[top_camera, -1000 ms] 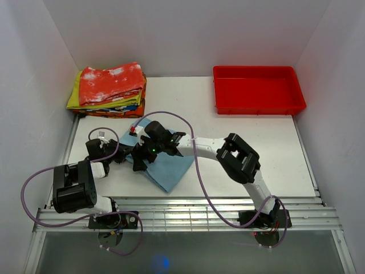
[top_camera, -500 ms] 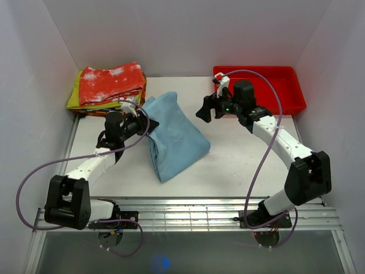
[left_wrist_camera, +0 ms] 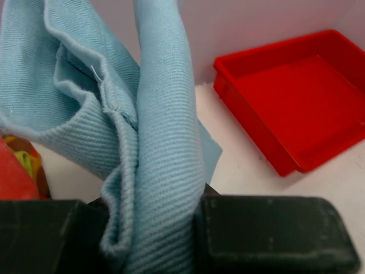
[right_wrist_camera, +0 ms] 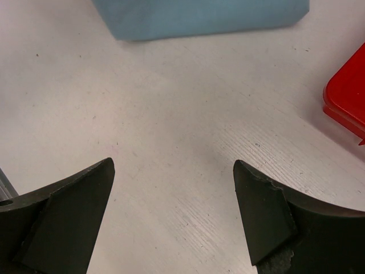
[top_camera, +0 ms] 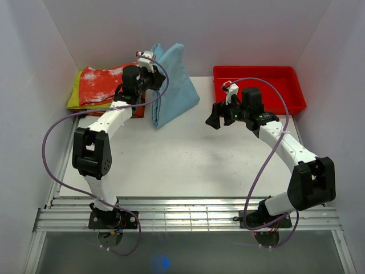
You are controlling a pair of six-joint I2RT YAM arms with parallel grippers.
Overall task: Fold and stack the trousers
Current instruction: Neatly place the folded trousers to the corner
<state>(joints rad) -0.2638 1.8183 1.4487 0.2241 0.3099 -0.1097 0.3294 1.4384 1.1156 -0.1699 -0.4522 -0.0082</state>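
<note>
The folded light-blue trousers [top_camera: 171, 85] hang in the air at the back of the table, just right of the clothes stack, their lower end near the table. My left gripper [top_camera: 149, 79] is shut on their upper left edge. In the left wrist view the thick blue folds [left_wrist_camera: 154, 142] are pinched between the black jaws of the left gripper [left_wrist_camera: 151, 240]. My right gripper [top_camera: 215, 117] hovers over bare table to the right of the trousers, open and empty. The right wrist view has the right gripper [right_wrist_camera: 173, 165] with spread fingers, and the trousers' edge [right_wrist_camera: 199, 14] at the top.
A stack of folded clothes [top_camera: 108, 85] with a red-and-white garment on top lies at the back left. A red tray [top_camera: 259, 90] stands at the back right, also seen as the red tray [left_wrist_camera: 296, 97] and its corner [right_wrist_camera: 348, 97]. White walls close in on three sides.
The right gripper rose from over the trousers and swung right, staying open. The left gripper lifted the trousers from the front left and carried them back beside the stack.
</note>
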